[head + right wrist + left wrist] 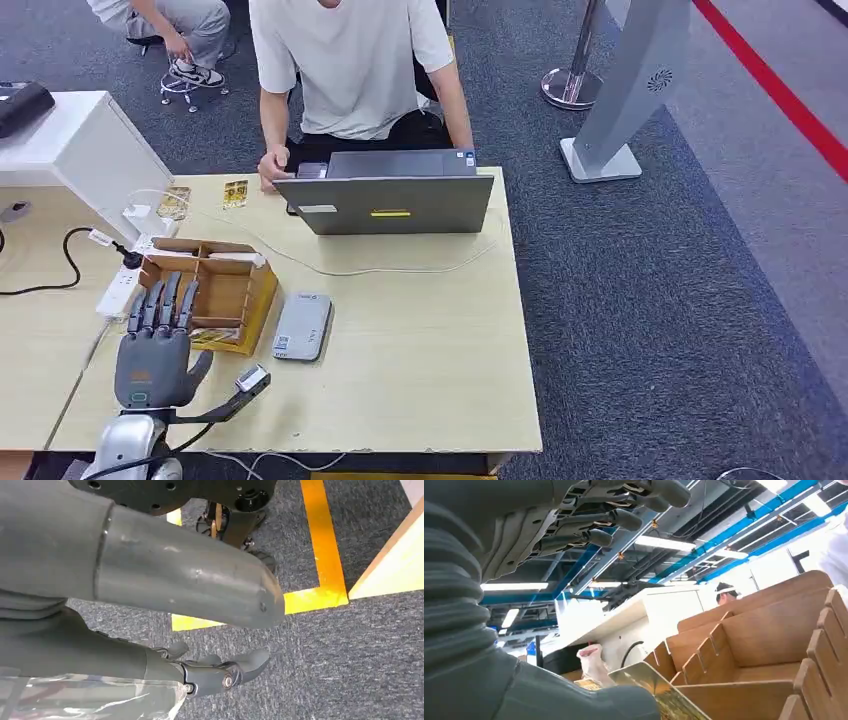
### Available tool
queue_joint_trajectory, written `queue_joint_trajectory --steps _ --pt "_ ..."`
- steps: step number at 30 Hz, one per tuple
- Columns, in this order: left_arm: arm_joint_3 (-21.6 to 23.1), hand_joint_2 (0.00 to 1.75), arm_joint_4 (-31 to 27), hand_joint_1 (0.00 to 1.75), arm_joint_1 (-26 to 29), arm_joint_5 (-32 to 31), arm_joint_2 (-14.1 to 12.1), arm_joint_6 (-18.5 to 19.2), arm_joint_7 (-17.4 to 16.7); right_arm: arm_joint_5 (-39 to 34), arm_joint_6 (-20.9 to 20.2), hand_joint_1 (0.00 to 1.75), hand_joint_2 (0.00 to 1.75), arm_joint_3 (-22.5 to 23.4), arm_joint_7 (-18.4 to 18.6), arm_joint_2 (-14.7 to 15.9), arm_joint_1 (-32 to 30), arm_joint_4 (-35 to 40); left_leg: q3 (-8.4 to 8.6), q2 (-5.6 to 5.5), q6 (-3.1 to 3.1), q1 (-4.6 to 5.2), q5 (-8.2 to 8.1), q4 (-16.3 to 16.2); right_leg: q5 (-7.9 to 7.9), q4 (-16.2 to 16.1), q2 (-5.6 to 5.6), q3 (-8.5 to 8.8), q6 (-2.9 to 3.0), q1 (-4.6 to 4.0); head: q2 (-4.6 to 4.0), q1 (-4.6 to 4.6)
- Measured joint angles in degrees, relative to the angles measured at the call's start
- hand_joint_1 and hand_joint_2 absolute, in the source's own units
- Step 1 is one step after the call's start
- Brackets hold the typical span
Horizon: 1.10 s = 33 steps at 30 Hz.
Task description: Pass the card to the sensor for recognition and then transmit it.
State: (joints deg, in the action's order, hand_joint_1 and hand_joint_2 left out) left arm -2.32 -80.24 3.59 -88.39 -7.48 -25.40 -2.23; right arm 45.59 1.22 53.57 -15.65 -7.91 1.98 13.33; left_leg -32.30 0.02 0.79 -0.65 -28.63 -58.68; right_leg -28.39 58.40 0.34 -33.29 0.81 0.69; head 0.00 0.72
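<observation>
Nearest us, our left robot hand (155, 340) hovers released, fingers spread, over the cardboard box's (232, 290) near-left compartment on the tabletop (420, 330), where a gold card (664, 692) lies. Right of the box sits the grey sensor (303, 326). Our right robot hand (220, 672) hangs over carpet, fingers loosely curled, holding nothing.

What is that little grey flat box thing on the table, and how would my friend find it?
Look at the pale wooden table with the grey laptop at its far edge. Nearer the robot stands a brown cardboard divider box. The flat grey card sensor lies just beside that box: the one slim, rounded grey slab lying flat.
</observation>
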Motion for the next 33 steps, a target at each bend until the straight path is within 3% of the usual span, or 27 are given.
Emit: queue_joint_trajectory --steps 14,33 --pt "-0.04 1.75 -0.50 0.00 -0.86 0.76 -0.53 2.54 -2.16 1.46 -0.20 0.00 0.00 0.15 -0.04 -0.02 0.05 0.00 -0.01 -0.01 0.00 0.00 0.00 0.00 0.00 0.00 -0.01 0.00 0.00 0.00 -0.02 0.00" --pt "-0.28 1.75 2.14 0.00 -2.92 1.11 -1.57 2.62 -2.58 2.01 -0.20 0.00 0.00 0.15 -0.07 -0.02 0.30 -0.02 -0.01 -0.01 0.02 0.00 0.01 0.00 0.00 0.00 -0.01 0.00 0.00 0.00 -0.02 0.00"
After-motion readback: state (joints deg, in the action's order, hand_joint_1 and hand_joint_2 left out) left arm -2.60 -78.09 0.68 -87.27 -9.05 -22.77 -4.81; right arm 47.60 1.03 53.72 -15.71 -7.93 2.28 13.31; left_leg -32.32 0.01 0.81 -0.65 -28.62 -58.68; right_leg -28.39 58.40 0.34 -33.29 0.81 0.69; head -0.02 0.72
